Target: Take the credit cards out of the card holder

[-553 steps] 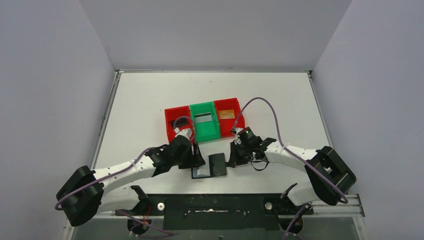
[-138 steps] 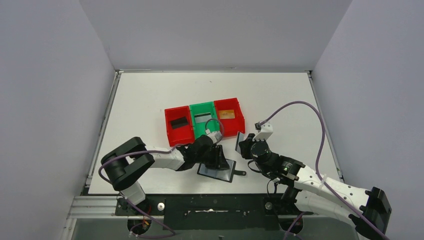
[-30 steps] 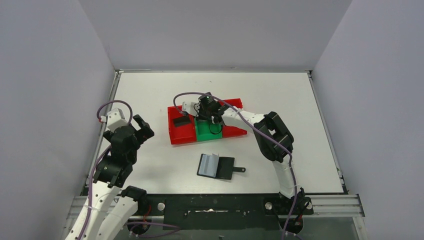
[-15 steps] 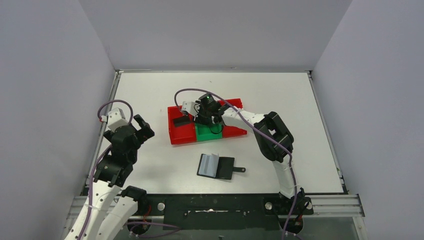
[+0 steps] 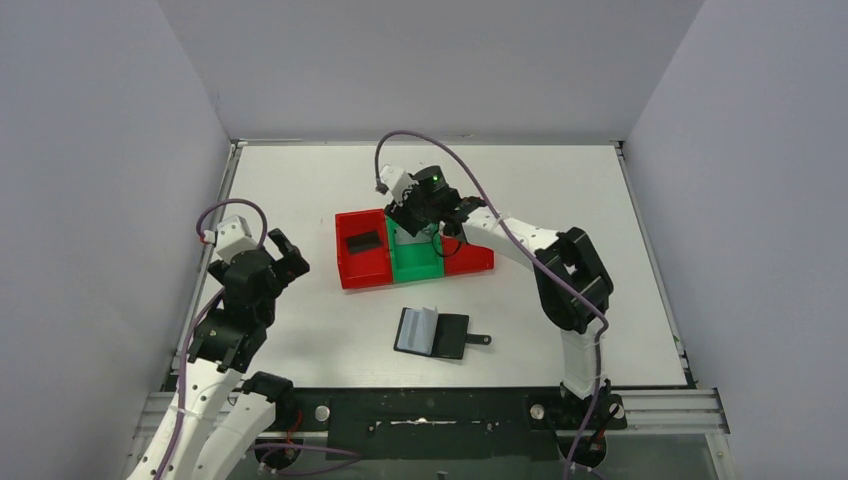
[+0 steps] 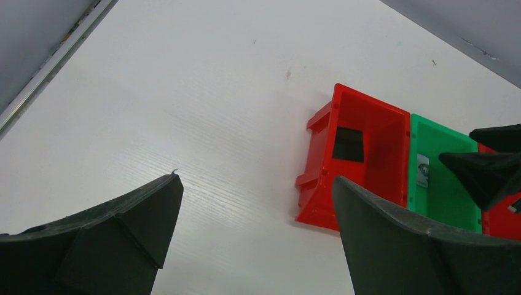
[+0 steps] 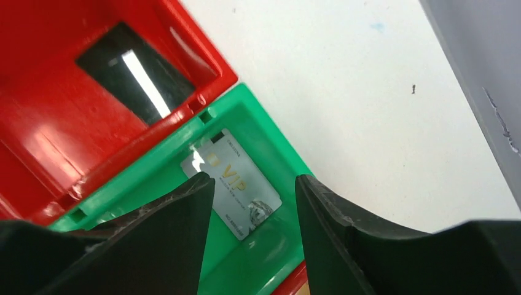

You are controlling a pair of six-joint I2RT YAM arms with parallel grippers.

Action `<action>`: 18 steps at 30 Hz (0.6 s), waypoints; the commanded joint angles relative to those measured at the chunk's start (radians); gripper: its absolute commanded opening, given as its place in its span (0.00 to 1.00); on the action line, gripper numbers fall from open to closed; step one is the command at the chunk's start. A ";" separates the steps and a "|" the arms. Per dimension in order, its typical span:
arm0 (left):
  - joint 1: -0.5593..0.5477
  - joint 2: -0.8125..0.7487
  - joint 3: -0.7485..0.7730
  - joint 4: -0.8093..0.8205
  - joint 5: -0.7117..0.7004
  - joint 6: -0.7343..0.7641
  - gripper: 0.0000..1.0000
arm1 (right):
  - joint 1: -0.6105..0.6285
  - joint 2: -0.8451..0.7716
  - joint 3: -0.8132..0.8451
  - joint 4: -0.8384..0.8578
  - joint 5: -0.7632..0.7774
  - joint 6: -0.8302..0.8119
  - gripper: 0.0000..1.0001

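The black card holder (image 5: 435,333) lies open on the table near the front, its blue-grey pockets facing up. A silver-grey credit card (image 7: 236,184) lies flat in the green bin (image 7: 270,258), and it also shows in the left wrist view (image 6: 423,170). A black credit card (image 5: 362,241) rests in the left red bin (image 5: 350,272). My right gripper (image 7: 255,179) hovers open just above the silver-grey card, with nothing between its fingers. My left gripper (image 6: 257,179) hangs open and empty over the table's left side, well apart from the bins.
A second red bin (image 5: 478,262) joins the green bin's right side, partly under my right arm. The three joined bins sit slightly askew mid-table. The enclosure's grey walls stand close on the left, right and back.
My right gripper has opened and risen out of the green bin, leaving the silver-grey card lying there. The left arm has risen and moved left, its gripper opening wider.
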 commanded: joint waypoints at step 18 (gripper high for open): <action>0.006 0.011 0.000 0.036 0.019 -0.003 0.95 | 0.281 -0.326 -0.268 -0.099 0.433 1.236 0.51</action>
